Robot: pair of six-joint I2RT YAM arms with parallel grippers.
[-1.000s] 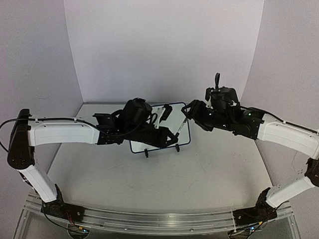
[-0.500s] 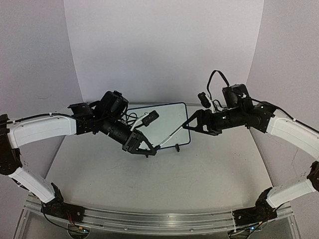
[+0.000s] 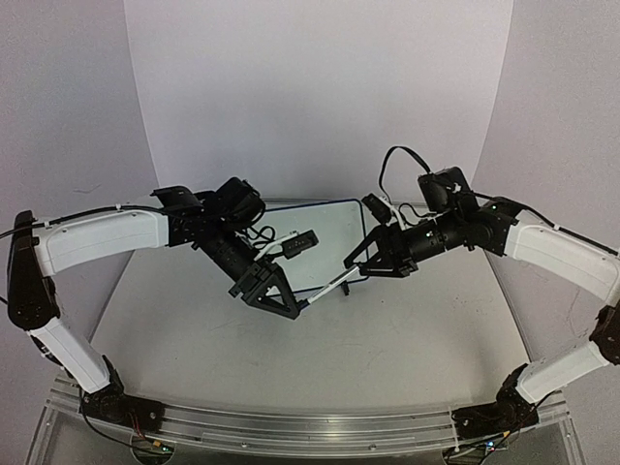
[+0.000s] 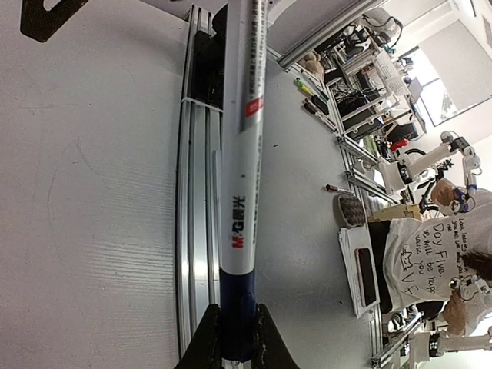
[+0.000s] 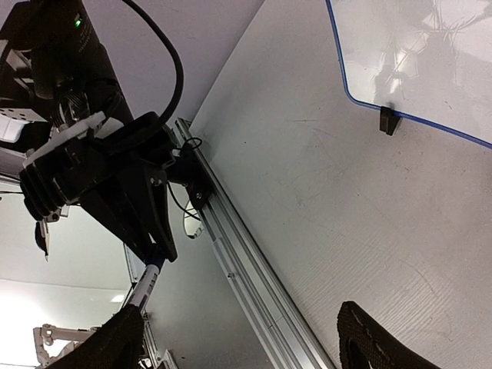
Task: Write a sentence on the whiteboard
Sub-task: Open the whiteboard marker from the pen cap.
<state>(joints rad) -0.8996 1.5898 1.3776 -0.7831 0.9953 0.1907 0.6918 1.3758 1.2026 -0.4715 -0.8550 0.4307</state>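
The whiteboard (image 3: 334, 232) stands upright at the back centre, partly hidden by both arms. Its blue-framed corner (image 5: 415, 61) and a black clip foot (image 5: 390, 120) show in the right wrist view. No sentence shows on the visible part. My left gripper (image 3: 278, 293) is shut on the dark-blue end of a white marker (image 3: 329, 289), held above the table in front of the board. The marker (image 4: 242, 154) runs straight out from the left gripper (image 4: 238, 342). My right gripper (image 3: 365, 263) is open at the marker's far end. In the right wrist view the marker (image 5: 146, 283) passes by the left finger of this gripper (image 5: 238, 334).
An aluminium rail (image 3: 310, 426) runs along the table's near edge, with both arm bases on it. The rail also shows in the left wrist view (image 4: 196, 231) and the right wrist view (image 5: 246, 261). White backdrop walls enclose the table (image 3: 387, 358).
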